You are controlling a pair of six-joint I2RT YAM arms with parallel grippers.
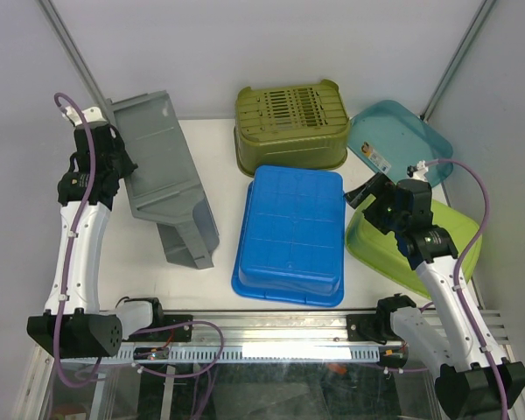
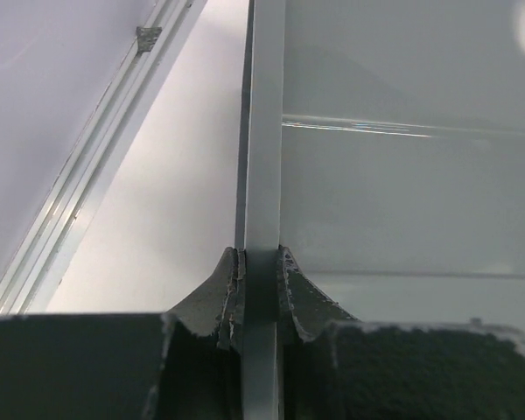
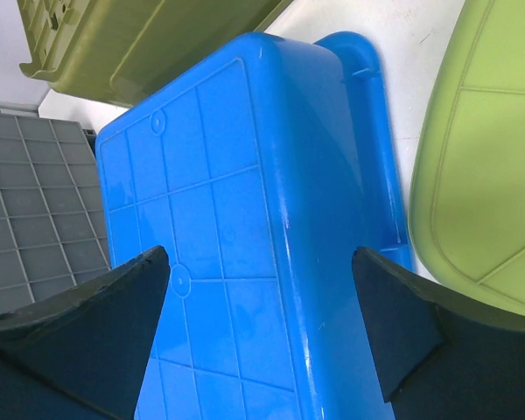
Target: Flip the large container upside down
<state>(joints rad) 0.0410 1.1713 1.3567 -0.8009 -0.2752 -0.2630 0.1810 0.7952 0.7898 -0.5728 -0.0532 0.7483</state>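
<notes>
The large grey container [image 1: 168,175] is tipped up on its side at the table's left, its open face turned toward the left arm. My left gripper [image 1: 115,168] is shut on its upper rim. In the left wrist view the thin grey rim [image 2: 267,131] runs straight between the pinched fingertips [image 2: 219,289] of that gripper [image 2: 261,262]. My right gripper [image 1: 367,194] hangs open over the right side of the table, its jaws [image 3: 261,255] spread wide above a blue tub [image 3: 245,175] and touching nothing.
The blue tub [image 1: 290,232] lies upside down in the middle. An olive slotted basket [image 1: 290,122] sits upside down behind it. A teal tub [image 1: 401,140] and a lime tub [image 1: 411,243] lie at the right, the lime one under the right arm.
</notes>
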